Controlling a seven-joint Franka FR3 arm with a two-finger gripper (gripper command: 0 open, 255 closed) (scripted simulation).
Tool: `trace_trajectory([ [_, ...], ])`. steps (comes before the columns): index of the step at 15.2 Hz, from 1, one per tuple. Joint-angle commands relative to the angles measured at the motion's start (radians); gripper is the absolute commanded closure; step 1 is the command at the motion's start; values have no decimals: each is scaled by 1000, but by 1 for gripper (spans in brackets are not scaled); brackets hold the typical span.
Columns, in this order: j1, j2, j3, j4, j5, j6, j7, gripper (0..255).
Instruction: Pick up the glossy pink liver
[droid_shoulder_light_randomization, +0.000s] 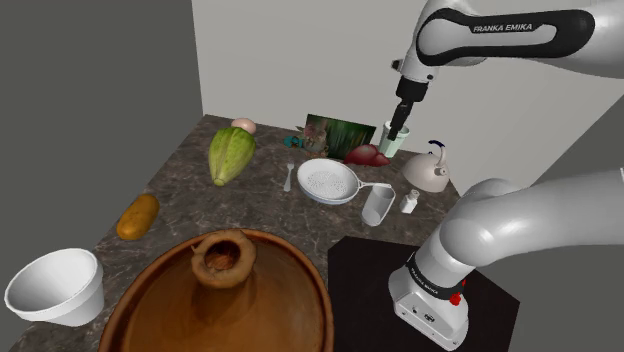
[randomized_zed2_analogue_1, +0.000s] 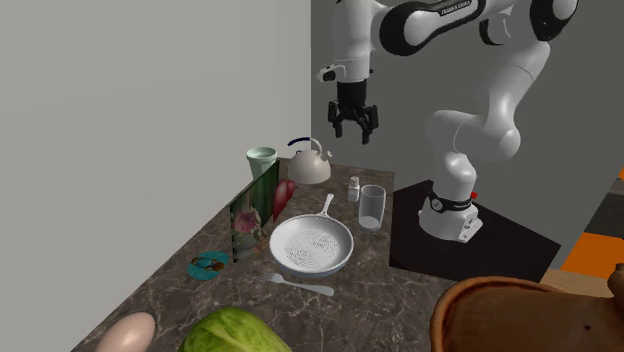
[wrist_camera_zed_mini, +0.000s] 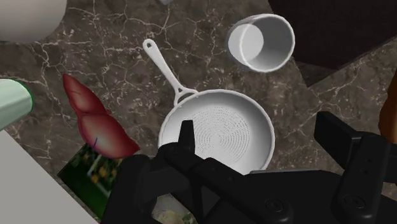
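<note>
**Hand.** The gripper (randomized_zed2_analogue_1: 352, 126) hangs high above the counter (wrist_camera_zed_mini: 114, 38) with its fingers (wrist_camera_zed_mini: 185, 136) apart and nothing between them. It holds no object.

**Directly beneath the hand.** The wrist view looks down on a white pan (wrist_camera_zed_mini: 219, 133), which sits under the gap between the fingers. Its handle runs away from the hand to the left of a white cup (wrist_camera_zed_mini: 261, 41).

**Task object.** The liver (wrist_camera_zed_mini: 95, 121) is dark red and glossy. It lies flat on the counter, outside the finger gap, beyond the nearer finger and just past the pan's rim. It is well below the hand. A green cup (wrist_camera_zed_mini: 13, 102) stands beside its narrow end, and its broad end rests at the edge of a picture card (wrist_camera_zed_mini: 86, 168).

**Governing relation.** The liver's long axis runs diagonally to the line joining the two fingers, with the broad end nearer the hand.

**Judgement.** The hand must shift sideways, off the pan, until it is over the liver. The wrist should then turn so the fingers close across the liver's narrow width before descent. The card and the green cup leave little room on that side.
</note>
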Motion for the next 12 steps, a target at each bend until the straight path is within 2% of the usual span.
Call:
trace_trajectory([
  [1,1,45,-48,-6,-23,55,-64,0],
  [7,26,235,-203,29,-48,223,-266,0],
  [12,73,444,-332,100,15,358,-468,0],
])
